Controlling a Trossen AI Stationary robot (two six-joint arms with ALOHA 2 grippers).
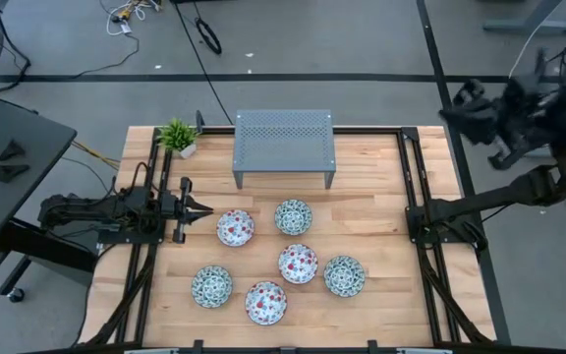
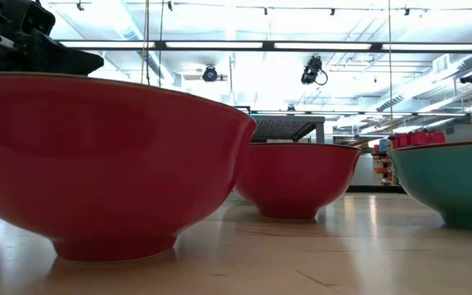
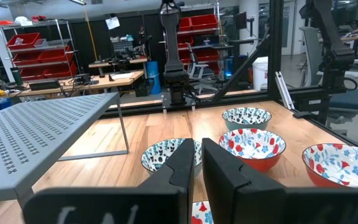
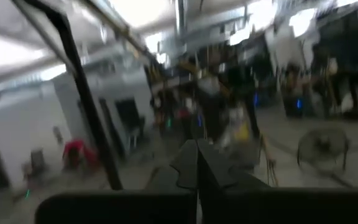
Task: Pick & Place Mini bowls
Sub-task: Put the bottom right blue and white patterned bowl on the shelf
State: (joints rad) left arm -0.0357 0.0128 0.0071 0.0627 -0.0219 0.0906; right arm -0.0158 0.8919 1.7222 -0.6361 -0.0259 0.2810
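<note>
Wooden table (image 1: 381, 211) carries six mini bowls (image 1: 280, 260), all empty, clustered at six o'clock of the grey perforated stand (image 1: 284, 145); left gripper (image 1: 202, 209), fingers nearly together and holding nothing, sits at nine o'clock of them; right gripper (image 1: 460, 103), closed and empty, hangs off-table at two o'clock.

Grey perforated metal stand (image 1: 284, 146) sits at far edge of light wooden tabletop (image 1: 381, 206). Small green potted plant (image 1: 178, 136) just beside stand, at tabletop corner.

Six mini bowls (image 1: 279, 261) upright on the wooden tabletop, loosely clustered: three red-floral, three green-teal.
</note>
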